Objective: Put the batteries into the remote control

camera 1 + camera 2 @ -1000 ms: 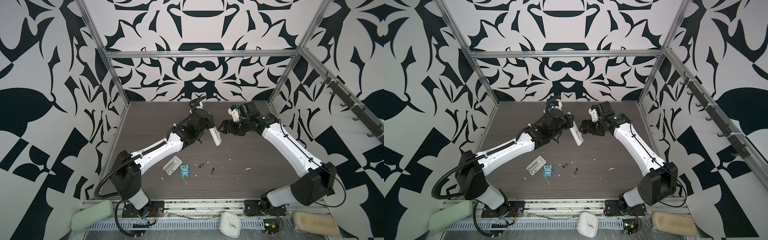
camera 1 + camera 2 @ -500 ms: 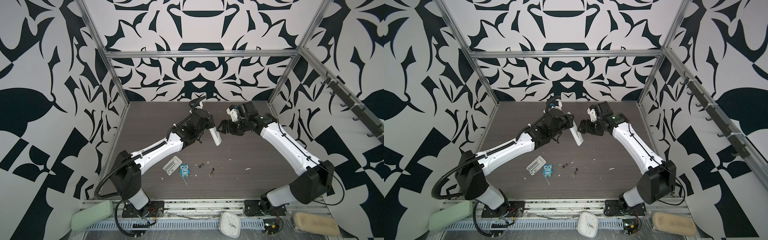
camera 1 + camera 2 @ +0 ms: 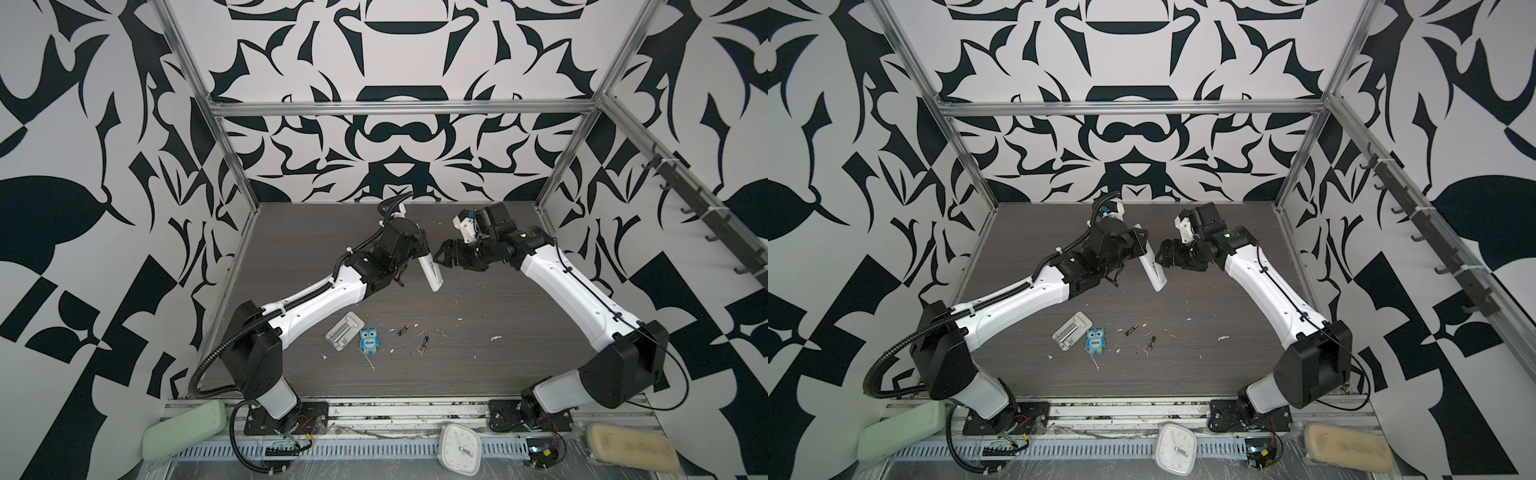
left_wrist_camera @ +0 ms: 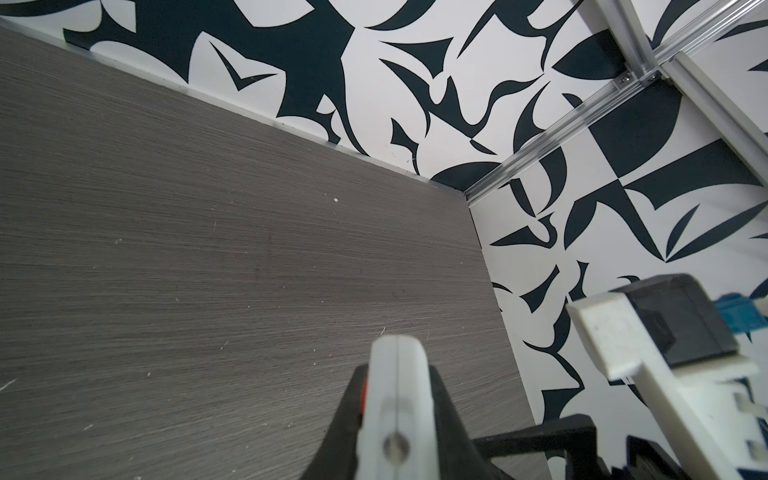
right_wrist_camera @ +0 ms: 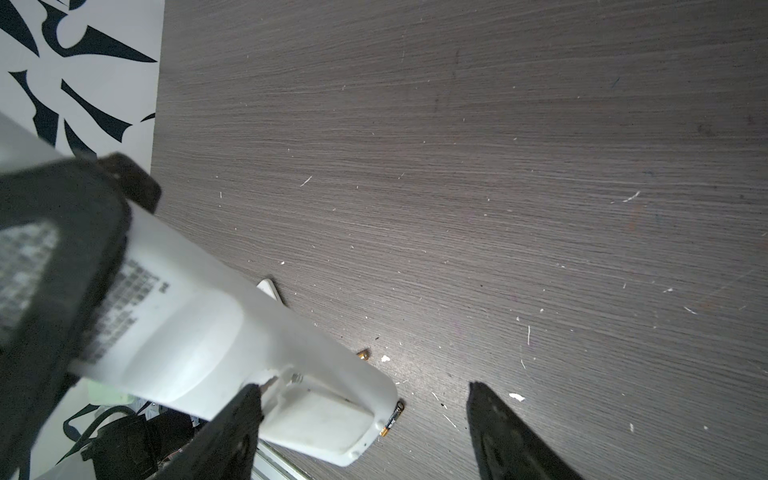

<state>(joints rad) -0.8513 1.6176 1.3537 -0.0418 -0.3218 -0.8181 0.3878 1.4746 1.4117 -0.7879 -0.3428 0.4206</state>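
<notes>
One white remote control hangs above the far middle of the table, clamped in the left gripper. Its long axis is tilted, with the free end pointing down and near-right. The right gripper, jaws spread, sits just beside it. Two batteries lie loose on the table, right of one flat tray and one owl figure — outside the tray.

Walls were black-and-white abstract print on every side, mounted in an aluminium frame. Surface was dark grey woodgrain, scuffed and flecked with white debris. A dark hook rail ran along the right wall. Lighting was even.
</notes>
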